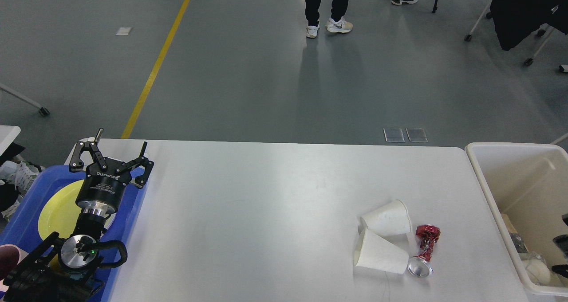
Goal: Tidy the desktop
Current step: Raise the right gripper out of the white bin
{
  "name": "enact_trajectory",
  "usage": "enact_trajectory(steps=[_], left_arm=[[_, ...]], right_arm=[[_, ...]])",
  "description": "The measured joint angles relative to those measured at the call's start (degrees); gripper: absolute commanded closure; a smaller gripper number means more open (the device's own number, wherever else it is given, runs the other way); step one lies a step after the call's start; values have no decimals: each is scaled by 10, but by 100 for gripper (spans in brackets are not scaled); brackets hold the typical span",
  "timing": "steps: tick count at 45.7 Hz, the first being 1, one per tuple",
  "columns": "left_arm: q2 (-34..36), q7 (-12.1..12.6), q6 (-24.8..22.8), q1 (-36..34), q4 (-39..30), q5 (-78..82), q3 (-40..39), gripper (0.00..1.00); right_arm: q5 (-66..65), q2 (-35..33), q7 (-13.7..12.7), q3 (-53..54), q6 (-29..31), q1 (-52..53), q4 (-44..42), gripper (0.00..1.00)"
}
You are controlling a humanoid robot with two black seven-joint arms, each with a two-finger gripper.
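The white desktop (266, 213) fills the middle of the head view. Two white paper cups lie on their sides at its right: one (387, 218) behind, one (379, 253) in front. A crushed red can (424, 250) lies just right of them, its silver end toward me. My left gripper (120, 147) is open and empty, above the far end of a blue tray (133, 213) at the desktop's left edge. A yellow plate (55, 213) lies in the tray under my arm. My right gripper does not show, apart from dark parts at the right edge.
An off-white plastic bin (488, 191) stands off the desktop's right end with some rubbish inside. A person's legs (328, 5) stand on the grey floor beyond the table. A yellow floor line (155, 67) runs at the far left.
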Motion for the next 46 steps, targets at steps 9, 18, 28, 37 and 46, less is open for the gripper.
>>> enact_trajectory(steps=[9, 18, 28, 37, 46], left_arm=[[0, 0, 0, 0, 0, 0, 0, 4], [0, 0, 0, 0, 0, 0, 0, 4], [0, 0, 0, 0, 0, 0, 0, 4], [0, 0, 0, 0, 0, 0, 0, 4], [1, 0, 0, 0, 0, 0, 0, 4]], right_arm=[[-20, -1, -8, -113, 81, 120, 37, 0], [-30, 2, -8, -260, 148, 303, 171, 0], [-72, 31, -9, -349, 180, 545, 415, 0], [-75, 102, -9, -375, 304, 722, 560, 0], [-65, 123, -8, -353, 467, 848, 636, 0]])
